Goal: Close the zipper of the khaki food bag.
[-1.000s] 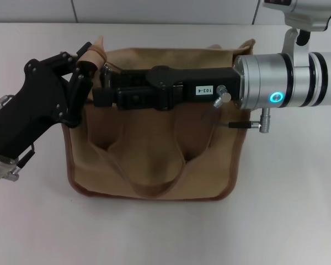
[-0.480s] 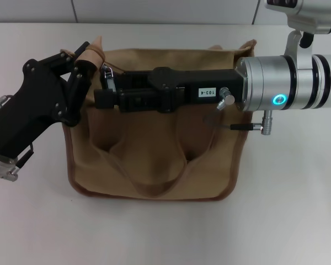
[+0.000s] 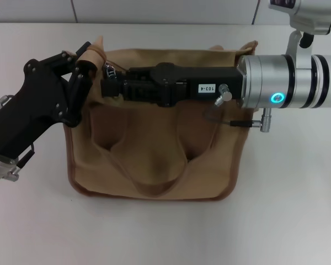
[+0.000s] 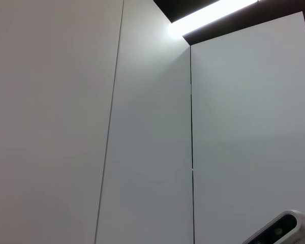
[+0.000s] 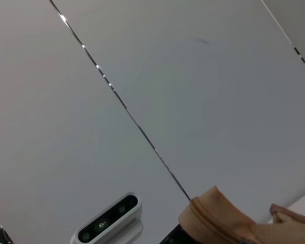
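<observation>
The khaki food bag (image 3: pixel 154 149) lies flat in the middle of the white table, handles toward me. Its left top corner also shows in the right wrist view (image 5: pixel 218 221). The zipper runs along the far top edge, mostly hidden under my right arm. Its silver slider (image 3: pixel 109 69) shows near the bag's left end. My left gripper (image 3: pixel 81 69) is shut on the tan end tab (image 3: pixel 92 54) at the bag's left top corner. My right gripper (image 3: pixel 106 88) reaches in from the right over the bag's top, with its tip just below the slider.
The white table (image 3: pixel 276 210) surrounds the bag. The right arm's silver wrist (image 3: pixel 287 80) and a thin cable (image 3: pixel 231 122) hang over the bag's right top corner. Both wrist views show mostly the wall panels (image 4: pixel 142 127), with the other arm's wrist camera (image 5: pixel 107 223) at one edge.
My right gripper has drawn back a little to the right and toward the bag's far edge. The slider stays near the left end. The left gripper has not moved.
</observation>
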